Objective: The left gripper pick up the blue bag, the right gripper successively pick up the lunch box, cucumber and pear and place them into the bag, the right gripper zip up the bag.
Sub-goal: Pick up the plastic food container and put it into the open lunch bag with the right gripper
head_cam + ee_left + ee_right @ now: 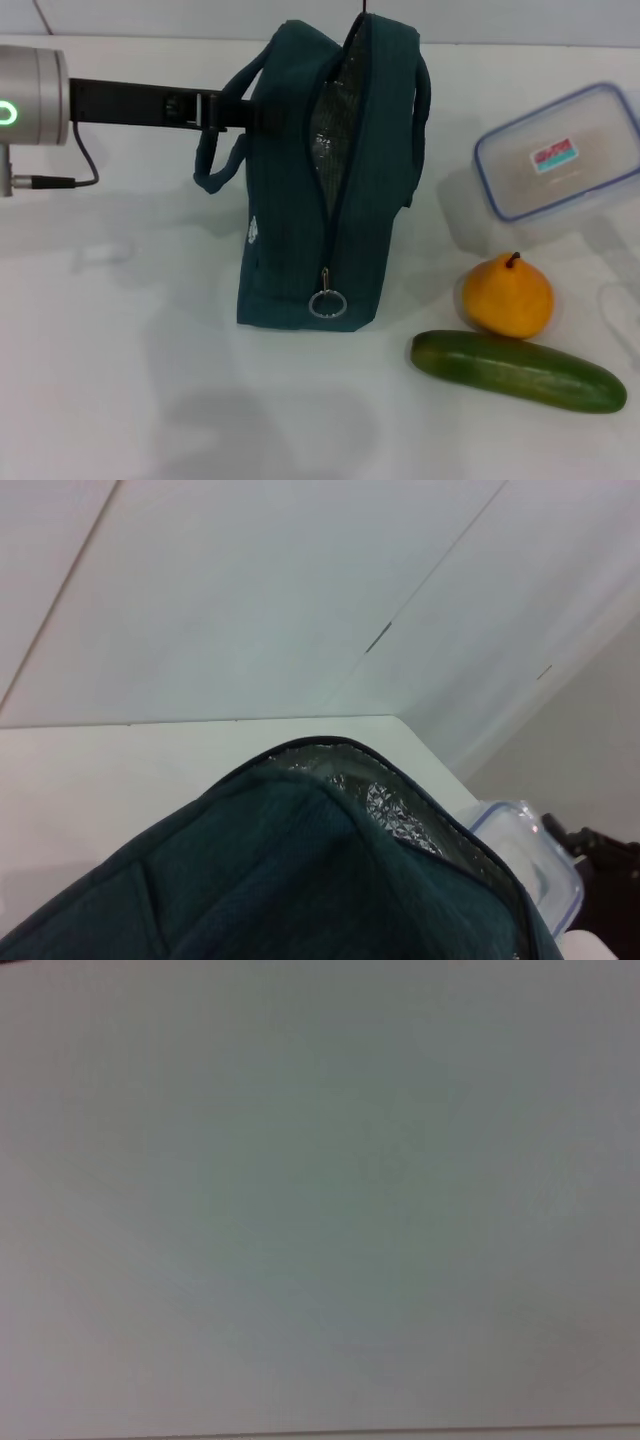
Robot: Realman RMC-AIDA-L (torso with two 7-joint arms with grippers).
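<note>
Soft blue bag (pixel 300 210) stands on the table, pinched on its handle by my left end effector. Lunch box (pixel 560 152) looks light and slippery; grab its sides.

Silver wrist (pixel 30 97) — green ring light

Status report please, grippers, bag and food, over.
Left gripper at the bag's handle; bag upright, unzipped. Right gripper holding up the lunch box. Pear, cucumber on the table, right of the bag. Nothing blocking them.
</note>
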